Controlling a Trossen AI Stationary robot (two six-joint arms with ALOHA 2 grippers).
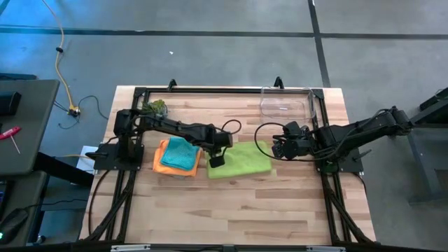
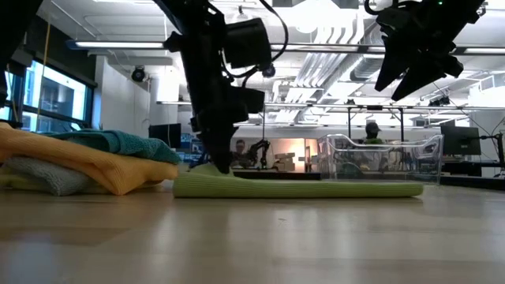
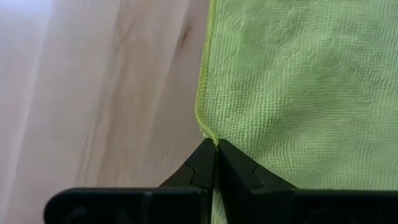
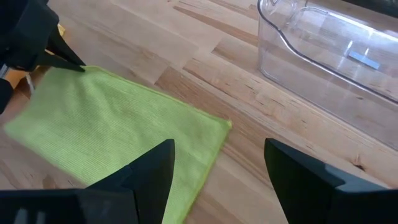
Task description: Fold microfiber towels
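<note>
- Microfiber towels lie on the wooden surface [image 1: 238, 203]: a lime green towel [image 1: 239, 159] flat near the middle, and to its left a stack with a teal towel [image 1: 180, 152] on an orange towel [image 1: 164, 162].
- From the low view, a grey towel [image 2: 43, 175] shows under the orange one; the rest of the stack is cut off at the picture's left edge, and a yellow towel cannot be made out for sure.
- Left hand [image 1: 217, 160] is down at the lime green towel's left edge, its fingers pinched together on that edge; the wrist view shows the tips meeting right on the hem.
- Right hand [image 1: 278, 148] hovers above the surface just right of the lime green towel, fingers partly open, holding nothing.
- Clear plastic bin [image 1: 287, 102] sits at the far right of the surface; a small label inside it is too small to read.
- Small green spiky object [image 1: 157, 107] sits at the far left corner, partly hidden by the left arm's base.
- No readable writing shows anywhere.
- Beyond the surface, the low view shows a person [image 2: 372, 131], half hidden behind the bin.
</note>
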